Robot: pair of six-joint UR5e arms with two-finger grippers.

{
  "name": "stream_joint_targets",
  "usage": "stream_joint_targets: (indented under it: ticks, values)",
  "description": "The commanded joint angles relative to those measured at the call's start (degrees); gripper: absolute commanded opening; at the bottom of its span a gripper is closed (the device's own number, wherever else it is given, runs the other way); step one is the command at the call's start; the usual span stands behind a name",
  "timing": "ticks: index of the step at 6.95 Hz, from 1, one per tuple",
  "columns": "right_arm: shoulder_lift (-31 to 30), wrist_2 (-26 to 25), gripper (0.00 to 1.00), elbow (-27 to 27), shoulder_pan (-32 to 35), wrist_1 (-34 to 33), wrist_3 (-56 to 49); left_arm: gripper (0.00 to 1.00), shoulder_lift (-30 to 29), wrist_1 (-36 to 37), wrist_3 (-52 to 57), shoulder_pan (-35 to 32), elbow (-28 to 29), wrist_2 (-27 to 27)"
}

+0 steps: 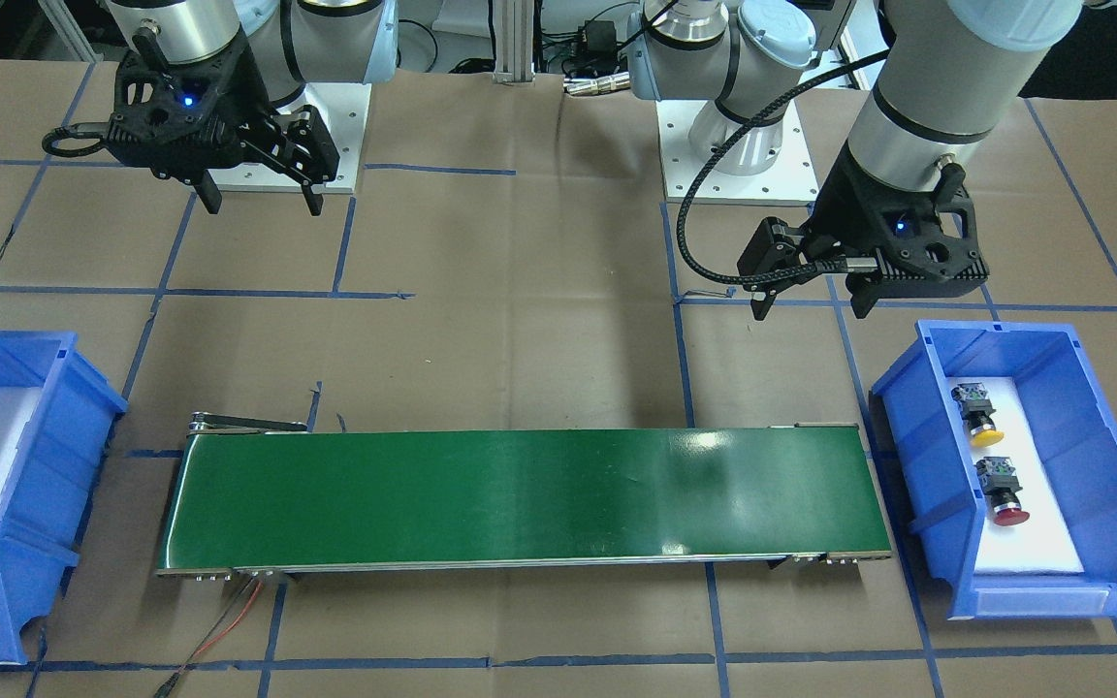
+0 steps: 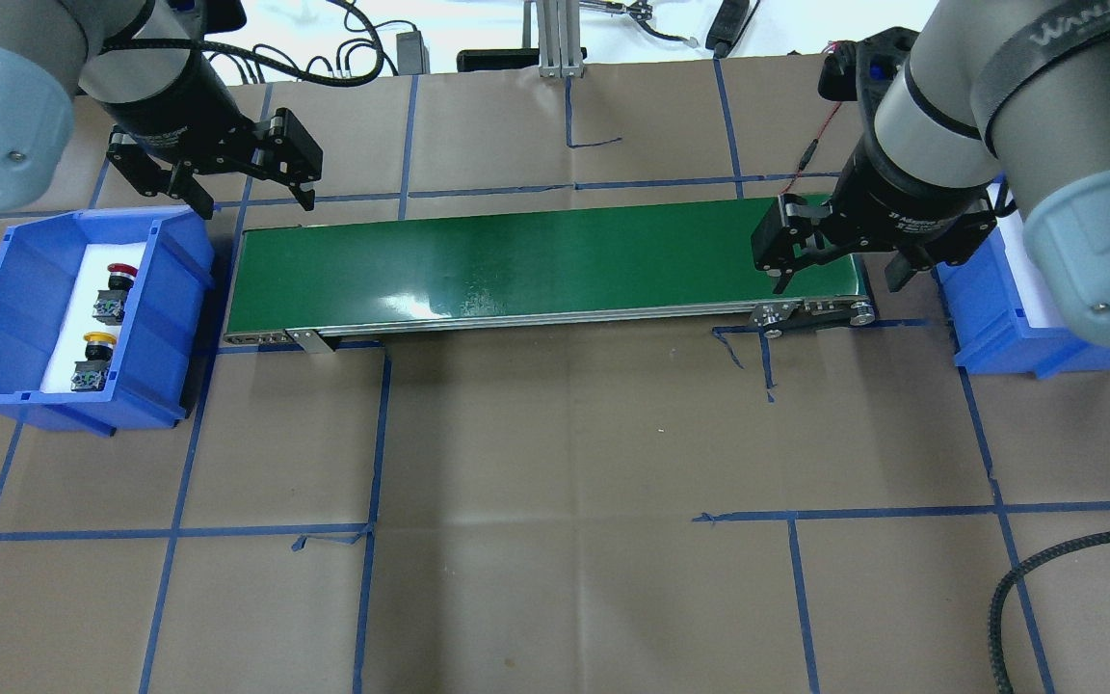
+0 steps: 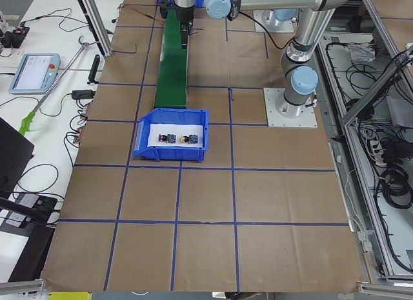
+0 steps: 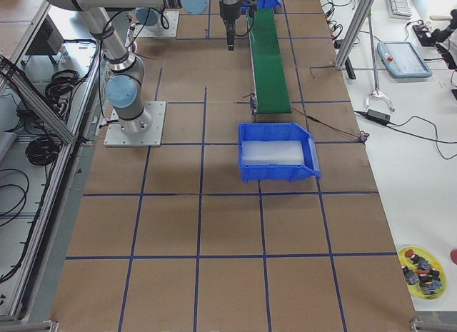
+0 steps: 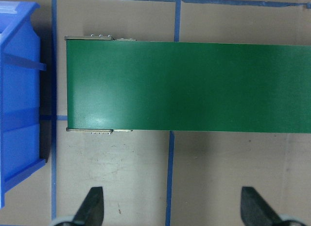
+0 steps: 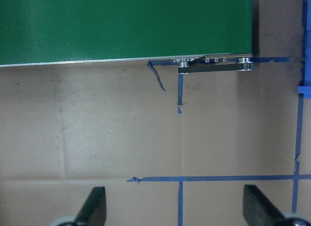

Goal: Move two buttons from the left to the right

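Blue left bin (image 1: 1000, 332), on the right in the front view, holds the yellow button (image 1: 980, 419) and red button (image 1: 1003, 490) side by side on white padding (image 1: 1034, 543), so nothing is moved yet, both transfers left. Overhead: left gripper (image 2: 256, 204) hovers near that bin, right gripper (image 2: 836, 284) near the right end of the green belt (image 2: 536, 265) and the right bin (image 2: 998, 337). Wrist views: both sets of jaws spread wide, gripping and touching nothing.

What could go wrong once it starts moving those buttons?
The yellow-capped push button and red-capped push button lie close together in the blue plastic bin; the open left pincer might nudge one while gripping the other, or catch its wall. Set on the green conveyor belt, a round-capped button could roll off.
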Motion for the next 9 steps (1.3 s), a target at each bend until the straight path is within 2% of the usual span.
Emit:
stream_joint_targets:
  ticks: [1,9]
  values:
    - [0.0,0.0,1.0,0.0,0.0,0.0,0.0,1.0,0.0,0.0,0.0,0.0,0.2,0.0]
    - [0.0,0.0,1.0,0.0,0.0,0.0,0.0,1.0,-0.1,-0.3,2.4,1.1,-0.7,0.8]
